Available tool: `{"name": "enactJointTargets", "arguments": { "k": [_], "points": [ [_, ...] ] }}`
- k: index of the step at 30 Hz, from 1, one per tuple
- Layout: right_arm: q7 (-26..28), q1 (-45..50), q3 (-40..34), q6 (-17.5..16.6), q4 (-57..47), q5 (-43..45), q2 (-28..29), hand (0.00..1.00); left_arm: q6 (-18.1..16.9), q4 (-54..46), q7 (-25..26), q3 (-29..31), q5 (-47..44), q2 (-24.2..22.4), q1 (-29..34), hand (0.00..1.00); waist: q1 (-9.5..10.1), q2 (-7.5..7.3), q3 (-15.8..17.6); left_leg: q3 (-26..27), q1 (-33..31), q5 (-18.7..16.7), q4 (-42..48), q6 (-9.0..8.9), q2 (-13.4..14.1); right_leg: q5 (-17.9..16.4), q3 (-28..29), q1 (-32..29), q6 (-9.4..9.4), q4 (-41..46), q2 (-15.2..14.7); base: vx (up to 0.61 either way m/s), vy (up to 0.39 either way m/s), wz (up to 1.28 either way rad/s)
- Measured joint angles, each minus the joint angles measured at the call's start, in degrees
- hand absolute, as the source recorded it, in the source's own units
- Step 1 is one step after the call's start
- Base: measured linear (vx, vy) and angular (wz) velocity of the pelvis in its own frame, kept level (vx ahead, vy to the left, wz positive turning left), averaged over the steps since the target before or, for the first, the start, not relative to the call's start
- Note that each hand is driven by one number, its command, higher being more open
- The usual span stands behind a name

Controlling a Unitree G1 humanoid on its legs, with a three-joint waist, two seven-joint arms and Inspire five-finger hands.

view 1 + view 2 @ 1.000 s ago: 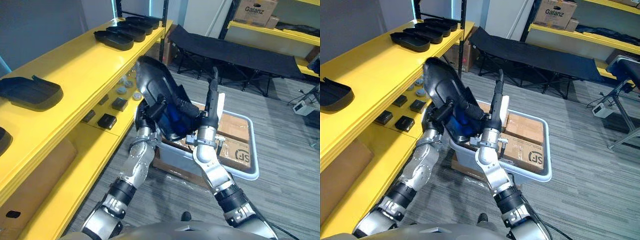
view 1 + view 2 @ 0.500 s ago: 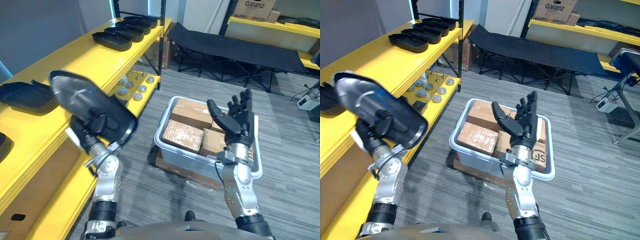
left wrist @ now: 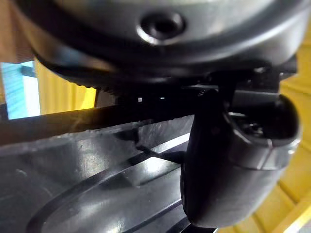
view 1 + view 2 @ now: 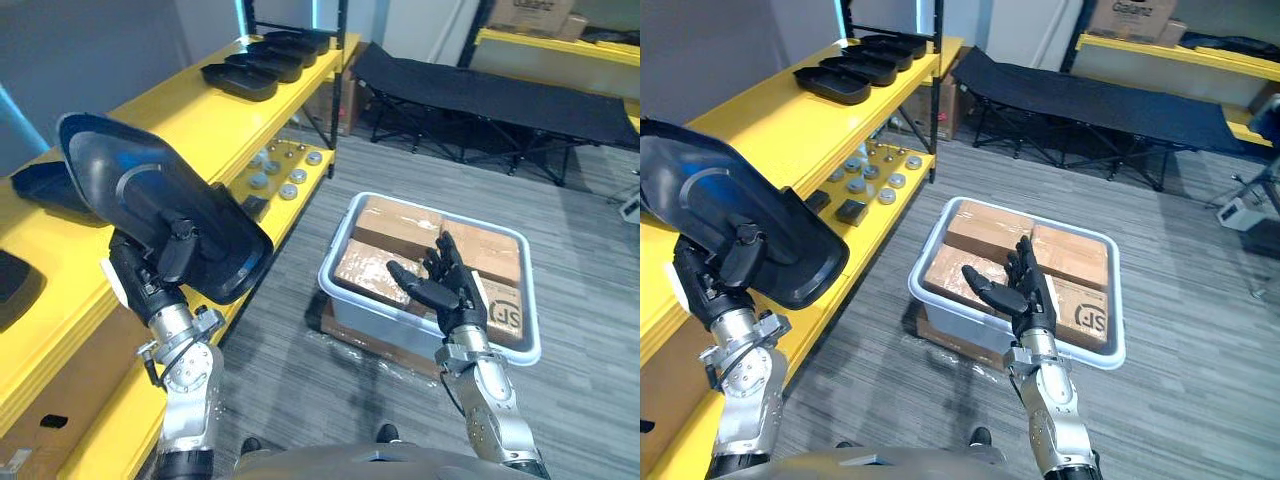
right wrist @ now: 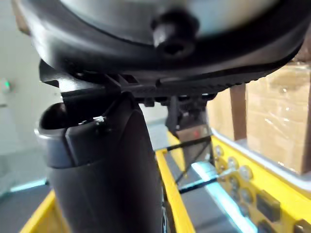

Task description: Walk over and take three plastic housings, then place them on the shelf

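Left hand [image 4: 168,262]: 8 o'clock, raised, clenched on the rim of one black housing [image 4: 150,210]; in the left wrist view the thumb [image 3: 228,160] presses on its inner face. The housing is tilted and held in the air just beside the shelf's front edge, not yet over the top

Right hand [image 4: 448,292]: 4 o'clock, released, fingers spread, holding nothing, hovering above the bin

Bin [image 4: 335,285]: grey, on the floor at 3 to 4 o'clock, packed with brown boxes [image 4: 400,222]

Shelf [image 4: 160,120]: yellow, running from 8 to 11 o'clock. The lower level carries small metal discs [image 4: 283,176] and black blocks [image 4: 255,206]

Near housing [image 4: 30,180]: on the shelf top at 9 o'clock, partly hidden behind the held one

Far row [image 4: 262,68]: more housings side by side on the shelf top at 11 o'clock; bare yellow top lies between them and the near housing

Cot [image 4: 480,95]: black, folding, at 1 o'clock, well apart from the work

Step, as judged: placing, with one housing in the hand and none yet let go

Next move, as judged: turn left and carry the housing past the near one toward the shelf's left part, level it, lower it until it sits flat clear of its neighbours, then loosen the fingers
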Motion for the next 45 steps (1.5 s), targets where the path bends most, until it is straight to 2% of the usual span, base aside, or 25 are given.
{"name": "enactJointTargets", "arguments": {
  "k": [5,6,9,12,15,19,20,21,22,23,26,27,29,31,33,38,43,45],
  "points": [
    [-1.1,-5.0,5.2,0.0,3.7,-1.0,-0.9,1.0,0.2,-4.3,-5.5,2.5,-0.2,0.0,4.5,0.0,3.86,1.49,-0.7,-4.6,-2.3,1.0,-0.1,0.2,-0.6,-0.4,-4.6,1.1,0.3,0.0,-0.4,0.0,-0.001,0.51],
    [-1.5,-6.1,6.4,0.0,3.8,-2.0,-0.9,1.0,0.2,-5.1,-6.8,3.4,-0.2,0.0,5.6,0.0,5.17,1.76,-0.7,-5.8,-2.4,1.1,-0.1,0.28,-0.9,-0.7,-5.8,1.9,0.51,0.0,-0.6,0.0,-0.003,0.5],
    [-2.2,-8.9,9.2,0.0,4.3,-3.0,-0.8,1.0,0.2,-6.6,-10.9,6.8,-2.7,0.0,8.3,0.0,7.45,1.68,-0.7,-8.2,-2.6,1.4,-0.2,0.32,-1.1,-1.6,-8.4,3.3,0.62,0.0,-0.6,-0.03,-0.009,0.45],
    [-2.3,-12.0,10.4,-0.1,5.5,-3.0,-0.7,1.0,0.2,-7.1,-13.5,9.1,-6.8,-0.2,10.1,0.0,8.78,1.61,-0.7,-9.0,-3.6,1.7,-0.4,0.56,-1.2,-2.2,-9.4,3.2,0.26,0.0,-0.6,-0.03,-0.003,0.21],
    [-1.8,-13.7,10.5,-0.1,6.7,-2.8,-0.8,1.0,0.4,-7.1,-14.1,10.0,-7.0,-0.2,11.1,0.0,9.19,1.49,-0.7,-8.8,-3.5,1.9,-0.3,0.39,-1.1,-2.2,-9.0,3.2,0.22,0.5,-0.6,0.0,0.002,-0.03],
    [-0.5,-13.7,10.4,0.1,6.7,-2.6,-1.0,1.0,2.7,-7.2,-14.2,9.2,-4.2,0.0,11.0,0.0,9.22,1.54,-0.6,-8.6,-4.7,1.3,1.6,0.7,-0.9,-2.6,-9.8,3.3,0.24,1.2,-0.6,-0.01,-0.006,0.16],
    [-0.4,-13.6,10.0,0.2,6.7,-2.6,-1.2,1.0,4.3,-7.2,-14.8,7.7,-2.3,0.4,10.3,0.0,7.82,1.47,0.1,-5.4,-7.6,0.9,4.6,3.0,-0.5,-3.2,-13.6,4.5,0.33,1.4,-1.0,-0.05,-0.009,0.77],
    [-0.4,-13.5,9.8,0.2,6.7,-2.6,-1.4,1.0,4.7,-7.2,-15.1,7.3,-2.2,0.5,10.2,0.0,7.51,1.48,0.1,-4.6,-8.3,1.0,5.2,3.52,-0.4,-3.3,-14.5,4.8,0.47,1.5,-1.1,-0.04,0.005,1.33],
    [-0.6,-13.4,9.3,0.4,6.7,-2.6,-2.4,1.0,5.2,-7.2,-16.6,5.8,-2.5,0.7,9.9,0.0,7.07,1.75,0.5,-1.7,-9.6,2.0,6.7,4.12,0.3,-3.5,-17.4,5.8,1.07,2.2,-1.6,0.0,0.055,1.07],
    [-1.0,-13.4,8.8,0.4,6.7,-2.7,-2.7,1.0,5.2,-7.2,-17.8,5.3,-2.9,0.7,10.0,0.0,7.6,1.9,0.9,-1.5,-9.8,3.3,6.6,3.04,-0.1,-3.9,-18.8,6.2,1.54,3.1,-2.0,0.01,0.076,1.05],
    [-1.4,-13.8,7.2,-0.3,6.7,-2.9,-1.8,1.0,5.1,-7.2,-20.0,5.1,-5.8,0.8,10.0,0.0,9.76,1.89,2.2,-3.8,-10.1,4.9,4.2,3.4,-1.7,-5.4,-20.6,6.3,2.09,5.1,-3.3,-0.01,0.079,0.62],
    [-1.4,-14.0,7.2,-0.4,6.7,-2.9,-1.1,1.0,5.1,-7.2,-20.7,5.4,-7.4,0.8,10.2,0.0,10.11,1.87,2.7,-4.4,-10.0,5.2,3.3,3.96,-2.2,-7.0,-21.0,6.3,2.01,6.8,-3.9,-0.05,0.075,0.67],
    [-2.7,-13.9,7.2,-0.4,6.3,-3.6,-0.7,1.0,4.8,-7.2,-22.5,6.0,-8.0,1.5,10.0,0.0,9.44,1.76,3.7,-5.7,-10.0,5.9,2.6,4.88,-3.2,-11.3,-17.9,5.9,2.03,10.8,-4.5,-0.07,0.048,0.84],
    [-4.1,-13.1,5.8,-0.4,6.2,-5.1,-0.7,1.0,4.4,-7.2,-25.5,5.4,-8.2,4.7,9.5,0.0,7.56,1.06,4.2,-6.5,-9.9,7.1,1.7,6.19,-5.1,-17.5,-9.4,4.1,1.22,16.7,-4.4,-0.09,-0.033,1.13],
    [-4.7,-11.6,4.0,-0.4,5.1,-5.1,-0.7,1.0,4.2,-7.2,-27.7,3.6,-9.7,7.2,7.8,0.0,7.2,0.73,4.3,-8.5,-10.1,8.0,1.1,6.32,-6.7,-20.2,-5.4,3.9,1.15,18.9,-4.2,-0.03,-0.079,0.92],
    [-4.8,-9.5,2.2,-0.5,4.2,-5.3,-0.6,1.0,2.7,-7.2,-31.4,-1.3,-10.2,8.7,3.4,0.0,6.61,0.29,4.5,-9.7,-10.3,10.6,-0.3,5.89,-7.6,-20.3,-4.8,4.3,1.97,19.3,-4.0,0.0,-0.039,0.27],
    [-2.4,-8.9,1.3,-0.5,2.8,-5.1,-0.6,1.0,2.7,-7.2,-30.8,-2.7,-10.2,8.6,3.1,0.0,5.42,0.36,4.6,-8.7,-9.3,10.6,-0.2,5.99,-6.6,-20.3,-3.7,4.1,1.89,19.2,-3.4,-0.08,-0.033,-0.12],
    [-2.5,-8.7,1.3,-0.7,1.2,-5.1,-0.5,1.0,2.7,-7.2,-29.5,-2.9,-10.2,7.9,3.1,0.0,5.12,1.09,5.4,-7.9,-9.4,9.0,1.2,6.05,-6.1,-20.6,-3.2,3.9,1.56,19.5,-3.1,-0.11,-0.023,-0.15]
  ]
}}
